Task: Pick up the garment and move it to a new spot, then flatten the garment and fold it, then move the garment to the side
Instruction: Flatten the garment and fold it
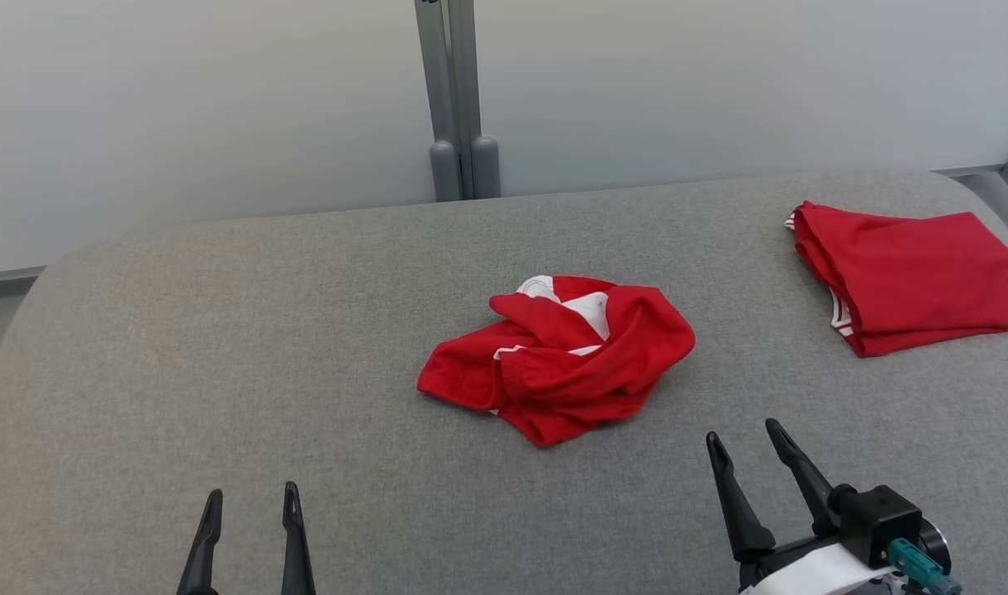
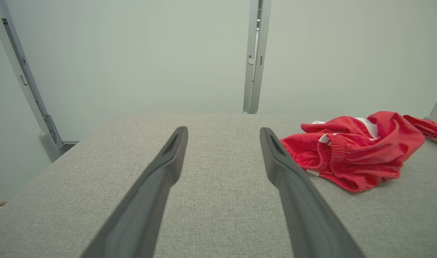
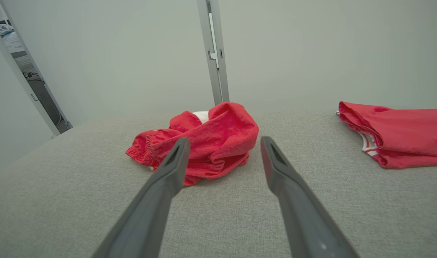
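At the far edge of the grey fabric-covered surface (image 1: 223,355) a grey upright post (image 1: 457,99) stands where two pale wall panels (image 1: 182,107) meet. The garment (image 1: 558,355), red with white trim and a white lining showing near its top, lies crumpled in a loose heap on the surface. It sits out from the post towards the robot and a little to the post's right, roughly midway between the post and the near edge. A gathered elastic hem shows along its nearer left side. A second red piece, a folded garment (image 1: 917,277) with white stripes at its edge, lies flat well to the right of the post, close to the surface's right-hand rim and well apart from the crumpled one. The left jaws stand wide open and hold nothing. Their two dark fingers (image 1: 293,537) rise at the near edge, to the left of the post's line, over bare cloth, and in the left wrist view the garment lies off to their right. The right jaws are likewise spread wide and empty. Their fingers (image 1: 734,504) point up and slightly left from the near edge, to the right of the post's line, and stop short of the garment. In the right wrist view the garment sits just beyond the tip of the left-hand finger, apart from it as far as can be told, and the post rises directly behind it.
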`<state>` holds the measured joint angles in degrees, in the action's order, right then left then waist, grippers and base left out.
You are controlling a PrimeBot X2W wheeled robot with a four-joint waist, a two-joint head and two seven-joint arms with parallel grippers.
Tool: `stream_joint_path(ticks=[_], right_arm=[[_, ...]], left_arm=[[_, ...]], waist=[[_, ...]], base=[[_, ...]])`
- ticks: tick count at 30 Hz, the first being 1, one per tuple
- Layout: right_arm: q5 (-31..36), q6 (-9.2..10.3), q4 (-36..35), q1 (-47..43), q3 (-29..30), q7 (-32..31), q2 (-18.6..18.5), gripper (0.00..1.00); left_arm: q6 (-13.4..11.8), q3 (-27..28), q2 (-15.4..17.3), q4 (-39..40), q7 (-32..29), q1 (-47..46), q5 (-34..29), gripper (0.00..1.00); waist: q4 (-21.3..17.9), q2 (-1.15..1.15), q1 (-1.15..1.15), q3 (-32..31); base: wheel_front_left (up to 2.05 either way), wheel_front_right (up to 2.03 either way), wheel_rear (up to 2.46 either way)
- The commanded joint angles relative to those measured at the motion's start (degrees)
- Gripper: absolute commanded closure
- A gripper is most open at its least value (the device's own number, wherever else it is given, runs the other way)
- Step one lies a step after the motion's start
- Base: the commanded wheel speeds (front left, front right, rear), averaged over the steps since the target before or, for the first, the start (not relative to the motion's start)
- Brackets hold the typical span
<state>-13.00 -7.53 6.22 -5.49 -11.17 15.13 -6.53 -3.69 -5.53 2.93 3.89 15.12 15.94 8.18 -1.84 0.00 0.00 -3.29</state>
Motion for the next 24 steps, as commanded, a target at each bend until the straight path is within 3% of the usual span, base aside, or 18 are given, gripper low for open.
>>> stream_joint_path(ticks=[1, 24], right_arm=[[-0.1, 0.09, 0.0, 0.2, 0.0, 0.0, -0.2, 0.00], [0.5, 0.09, -0.7, 0.7, 0.5, 0.0, 0.3, 0.00]], left_arm=[[0.2, 0.0, 0.0, 0.0, 0.0, 0.1, -0.2, 0.00], [2.1, -0.2, 0.0, -2.8, 0.0, -1.5, -1.2, 0.00]], waist=[[0.0, 0.00, 0.00, 0.1], [0.4, 0.00, 0.00, 1.0]], base=[[0.00, 0.00, 0.00], [0.00, 0.00, 0.00]])
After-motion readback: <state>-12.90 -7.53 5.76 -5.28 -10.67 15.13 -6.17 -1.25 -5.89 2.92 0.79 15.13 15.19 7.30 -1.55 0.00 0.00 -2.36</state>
